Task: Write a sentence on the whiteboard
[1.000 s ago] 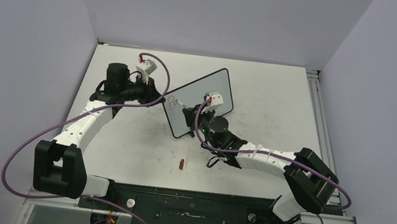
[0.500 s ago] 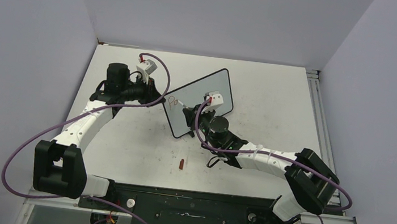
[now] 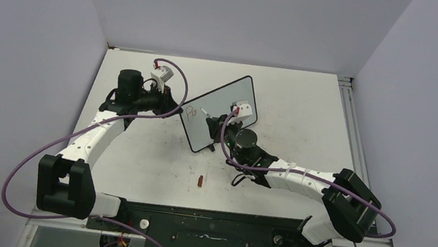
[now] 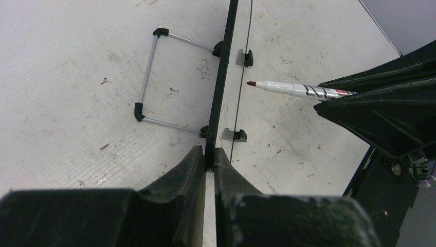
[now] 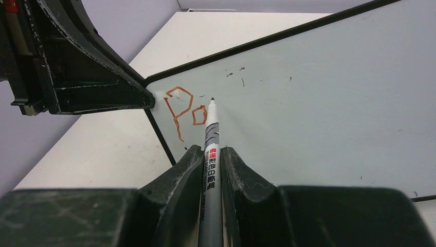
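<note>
**Two arms, one board: the left steadies, the right writes**

The left gripper is pinched shut on the edge of the whiteboard, bracing it upright mid-table so its face meets the pen. The right gripper clamps a marker, tip at or just off the face, beside the sentence, so far only "Po". A wire stand props the back. A small red piece lies on the table nearby, out of the way.
</note>
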